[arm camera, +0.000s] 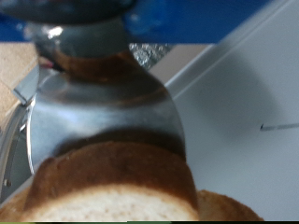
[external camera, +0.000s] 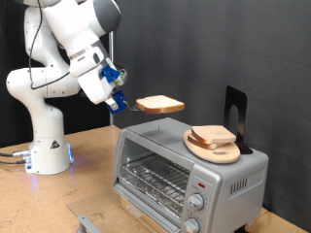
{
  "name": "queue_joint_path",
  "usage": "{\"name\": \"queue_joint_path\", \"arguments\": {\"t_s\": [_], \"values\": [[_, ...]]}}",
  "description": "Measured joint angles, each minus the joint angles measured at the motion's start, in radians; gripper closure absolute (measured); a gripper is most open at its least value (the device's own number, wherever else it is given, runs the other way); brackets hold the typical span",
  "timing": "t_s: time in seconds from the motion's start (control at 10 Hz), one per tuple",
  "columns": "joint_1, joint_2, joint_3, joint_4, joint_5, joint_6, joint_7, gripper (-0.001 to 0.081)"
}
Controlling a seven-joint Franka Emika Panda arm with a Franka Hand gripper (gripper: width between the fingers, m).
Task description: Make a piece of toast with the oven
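A black backdrop closes off the scene behind a pale wooden bench [external camera: 39, 209], where the white Franka arm stands at the exterior view's left and the silver toaster oven [external camera: 185, 167] sits at the right, its glass door folded down open and the wire rack visible inside. The gripper [external camera: 124, 103] hangs in the air above the oven's left end, its jaws clenched on a metal spatula carrying the piece of toast [external camera: 160, 105], which sticks out flat towards the right, clear of the oven top. In the wrist view the slice [arm camera: 112, 187] fills the foreground beneath the dark fingers [arm camera: 103, 103]. On the oven's roof, further right, a round wooden plate [external camera: 214, 148] carries more bread slices [external camera: 213, 136], with a black stand [external camera: 236, 112] behind. Judging from this, carrying well means keeping the slice level and the pinch firm, since the bread only rests on the spatula and may slide off.
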State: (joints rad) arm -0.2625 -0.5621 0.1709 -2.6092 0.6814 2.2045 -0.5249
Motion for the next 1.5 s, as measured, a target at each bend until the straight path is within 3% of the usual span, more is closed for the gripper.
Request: {"name": "queue_joint_path", "arguments": {"t_s": [0.3,0.5,0.7,1.1,1.5], "values": [[-0.001,-0.016,-0.005,-0.018,0.000,0.001,-0.002,0.0411],[-0.012,-0.012,-0.053,-0.033,0.015,0.008,-0.031,0.0411],[-0.050,-0.001,-0.106,-0.051,0.000,0.013,-0.072,0.0411],[-0.118,0.091,-0.150,-0.072,-0.050,0.068,-0.149,0.0411],[-0.123,0.150,-0.171,-0.070,-0.041,0.117,-0.201,0.0411]]}}
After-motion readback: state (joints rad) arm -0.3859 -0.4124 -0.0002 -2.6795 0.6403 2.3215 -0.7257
